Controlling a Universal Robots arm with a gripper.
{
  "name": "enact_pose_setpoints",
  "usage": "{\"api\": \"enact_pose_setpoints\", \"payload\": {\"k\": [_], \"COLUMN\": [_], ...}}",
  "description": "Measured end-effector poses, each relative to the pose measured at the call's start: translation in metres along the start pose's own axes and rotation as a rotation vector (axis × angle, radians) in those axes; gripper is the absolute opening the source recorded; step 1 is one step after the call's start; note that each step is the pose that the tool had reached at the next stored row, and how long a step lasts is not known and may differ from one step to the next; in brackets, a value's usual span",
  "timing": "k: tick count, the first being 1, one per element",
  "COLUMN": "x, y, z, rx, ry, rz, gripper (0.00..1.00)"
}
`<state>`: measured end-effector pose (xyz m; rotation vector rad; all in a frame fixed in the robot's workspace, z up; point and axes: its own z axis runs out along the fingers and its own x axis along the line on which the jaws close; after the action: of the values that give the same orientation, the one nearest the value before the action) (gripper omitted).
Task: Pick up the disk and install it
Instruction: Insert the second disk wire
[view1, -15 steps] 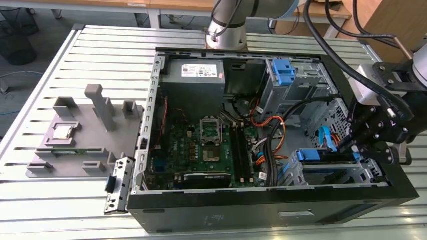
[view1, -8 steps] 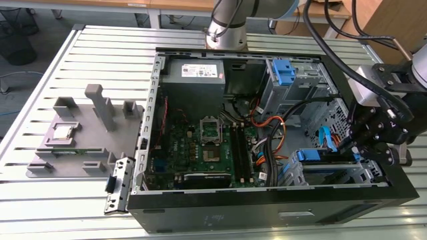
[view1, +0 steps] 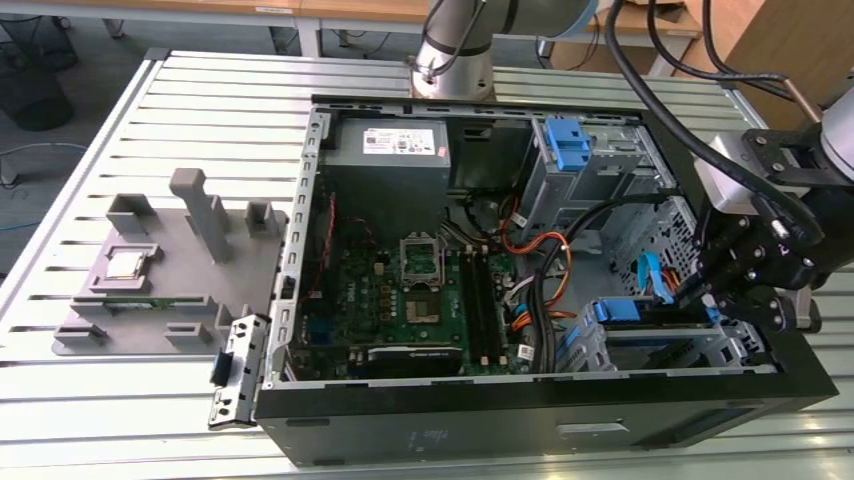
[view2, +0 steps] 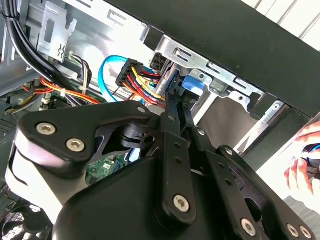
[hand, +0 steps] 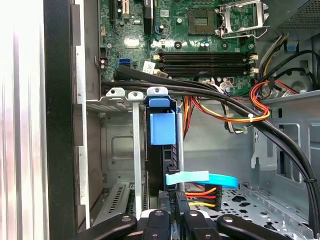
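The disk (view1: 638, 312) stands on edge in the drive cage (view1: 727, 350) at the case's near corner, on the exterior view's right, and its blue bracket shows there. In both wrist views the blue bracket (hand: 162, 127) (view2: 191, 85) sits between the cage's metal rails. My gripper (view1: 703, 300) reaches down into that corner. Its two black fingers (view2: 175, 125) lie close together, and their tips (hand: 169, 201) are shut on the rear edge of the disk's bracket. My gripper's body hides the disk's rear end.
A blue flat cable (hand: 200, 177) and a yellow-red wire plug (hand: 200, 197) lie beside the fingertips, and thick black cables (hand: 210, 92) cross above the cage. The motherboard (view1: 414, 290) and grey power supply (view1: 387, 150) fill the case. A grey fixture (view1: 147, 290) sits outside. A person's hand (view2: 302, 160) is nearby.
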<state>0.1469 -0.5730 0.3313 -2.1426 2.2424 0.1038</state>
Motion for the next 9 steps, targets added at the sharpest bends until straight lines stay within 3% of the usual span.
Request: {"api": "enact_pose_setpoints", "payload": {"k": [9], "x": [-0.0004], "y": [0.0001], "z": [-0.0043], "rx": [0.0000], "ry": [-0.0007], "rz": [0.000], "gripper": [0.17]}}
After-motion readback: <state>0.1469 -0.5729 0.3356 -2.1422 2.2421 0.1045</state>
